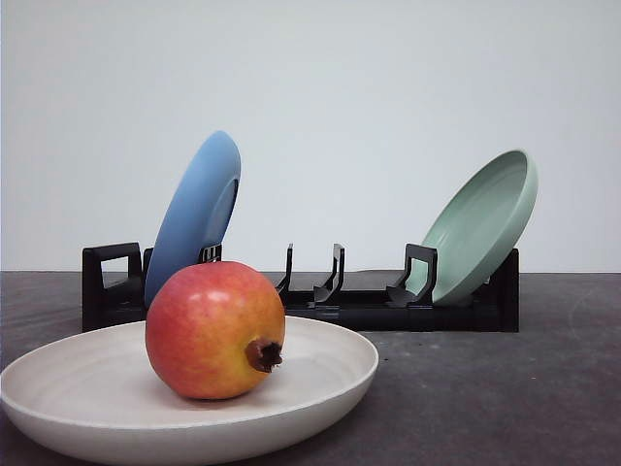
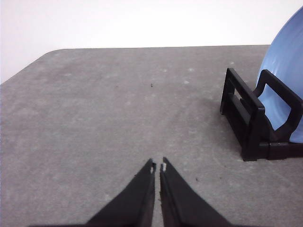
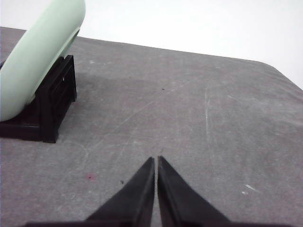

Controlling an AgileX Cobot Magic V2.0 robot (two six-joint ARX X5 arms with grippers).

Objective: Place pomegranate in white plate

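The pomegranate [image 1: 214,330], red fading to yellow-orange with a dark brown calyx facing front right, rests inside the white plate [image 1: 330,364] at the near left of the table in the front view. The plate is wide, shallow and cream-coloured, lying flat. In the left wrist view my left gripper [image 2: 157,166] is shut with nothing between its fingers, over bare grey table beside the rack's end. In the right wrist view my right gripper [image 3: 155,160] is shut and empty too, over bare table apart from the rack.
Behind the white plate a black dish rack [image 1: 369,301] holds a blue plate [image 1: 199,214] leaning at its left end and a pale green plate [image 1: 485,223] at its right end. The grey tabletop [image 1: 505,388] stretches right of the white plate.
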